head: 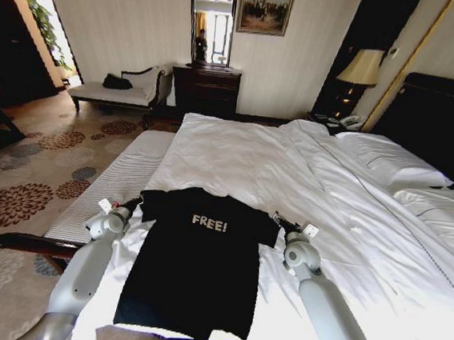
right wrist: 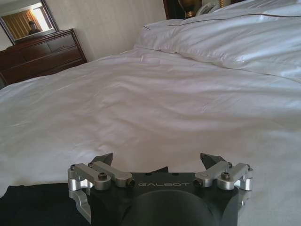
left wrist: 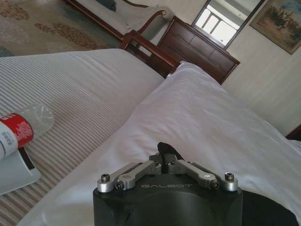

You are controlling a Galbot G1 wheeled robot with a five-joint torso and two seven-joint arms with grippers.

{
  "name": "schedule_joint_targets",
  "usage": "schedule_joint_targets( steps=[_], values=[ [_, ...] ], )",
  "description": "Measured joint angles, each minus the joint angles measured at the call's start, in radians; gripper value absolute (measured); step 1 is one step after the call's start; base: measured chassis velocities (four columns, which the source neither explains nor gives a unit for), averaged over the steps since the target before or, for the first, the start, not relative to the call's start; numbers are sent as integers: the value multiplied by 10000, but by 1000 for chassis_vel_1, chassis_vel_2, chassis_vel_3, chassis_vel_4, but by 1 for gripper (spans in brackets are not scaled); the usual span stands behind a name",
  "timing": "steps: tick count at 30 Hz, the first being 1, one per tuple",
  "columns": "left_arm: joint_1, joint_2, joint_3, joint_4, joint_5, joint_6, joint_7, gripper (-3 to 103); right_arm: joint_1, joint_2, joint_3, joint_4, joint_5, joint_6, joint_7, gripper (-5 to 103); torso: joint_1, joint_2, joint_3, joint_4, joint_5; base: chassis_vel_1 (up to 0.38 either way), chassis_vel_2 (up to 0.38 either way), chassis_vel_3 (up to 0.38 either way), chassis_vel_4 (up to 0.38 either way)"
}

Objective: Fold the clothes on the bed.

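- The black T-shirt (head: 193,267) lies flat on the near part of the bed (head: 291,168), chest up, its white "FREE!" lettering readable in the head view; its hem runs to the lower edge of that view, where a dark shape partly covers it
- The left gripper (head: 134,203) sits at the shirt's left sleeve, at the mattress edge beside the striped bench (head: 121,180); in the left wrist view (left wrist: 163,157) its fingers are drawn together into a narrow point with a scrap of black fabric showing between the tips, so it looks closed on the sleeve, though the actual pinch is mostly hidden behind the gripper body
- The right gripper (head: 278,220) rests at the shirt's right sleeve; in the right wrist view (right wrist: 160,162) its two fingertips stand wide apart with white sheet between them; a corner of black cloth shows beside the body, but whether the tips touch it cannot be made out
- A small bottle with a red band (left wrist: 19,129) lies on the bench, cut off by the edge of the left wrist view
- The pillows (head: 393,162) and dark headboard (head: 445,119) are on the right, the headboard cut by the frame; a dark wooden dresser (head: 207,88) stands beyond the foot of the bed
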Motion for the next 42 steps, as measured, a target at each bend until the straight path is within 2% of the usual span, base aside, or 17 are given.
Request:
schedule_joint_targets(
  steps=[11,13,15,16,19,20,22,24,25,27,28,31,33,36,37,41,42],
  values=[
    [-211,47,-167,629,177,-40,-10,1,86,56,-168,-81,10,-16,-17,100,0,0,0,0,2,0,0,0,0],
    [-125,56,-170,659,408,-234,-55,-2,86,63,-182,-88,6,-19,-18,100,0,0,0,-1,1,0,0,0,0],
    [13,51,-253,528,458,-372,-109,7,89,38,-200,-112,0,-20,-24,100,0,0,1,4,1,0,0,0,0],
    [13,51,-253,528,458,-372,-109,7,89,38,-200,-112,0,-20,-24,100,0,0,1,4,1,0,0,0,0],
    [340,35,-607,-107,331,-510,-227,23,96,0,-205,-151,10,-6,-48,100,1,0,0,0,1,0,0,0,0],
    [340,35,-607,-107,331,-510,-227,23,96,0,-205,-151,10,-6,-48,100,1,0,0,0,1,0,0,0,0],
    [612,14,-1000,-618,251,-550,-529,28,84,-1,-179,-160,186,67,-50,100,0,0,-1,-1,2,0,0,0,0],
    [1022,-20,-1501,-1182,104,-558,-885,39,51,6,-109,-160,541,83,-19,100,0,1,-1,0,4,0,0,0,0],
    [1022,-20,-1501,-1182,104,-558,-885,39,51,6,-109,-160,541,83,-19,100,0,1,-1,0,4,0,0,0,0],
    [1582,-24,-1981,-1754,16,-546,-1035,49,10,7,18,-182,990,74,74,100,0,0,-1,2,2,0,0,0,0],
    [1946,-11,-2178,-2088,12,-515,-1051,49,-12,7,96,-232,1189,62,120,100,0,0,-1,6,2,0,0,0,0],
    [2992,29,-2521,-2906,278,-428,-1036,66,-90,16,309,-420,1479,32,118,100,-1,1,-1,1,-2,0,0,0,0],
    [3336,2,-2673,-3187,336,-413,-1038,72,-92,48,344,-507,1520,31,102,100,-1,1,-2,-6,-2,0,0,0,0],
    [4444,-234,-3298,-4247,335,-358,-1225,82,-29,215,365,-763,1653,61,-162,100,-1,1,-1,8,4,0,0,0,0],
    [4444,-234,-3298,-4247,335,-358,-1225,82,-29,215,365,-763,1653,61,-162,100,-1,1,-1,8,4,0,0,0,0],
    [5106,-461,-3619,-4961,354,-338,-1399,99,-147,290,397,-826,1518,144,-570,102,-2,1,-2,0,0,0,0,0,0],
    [5249,-594,-3722,-5183,339,-318,-1488,100,-165,337,398,-999,1307,228,-759,98,-2,2,-2,-4,0,0,0,0,0]
  ],
)
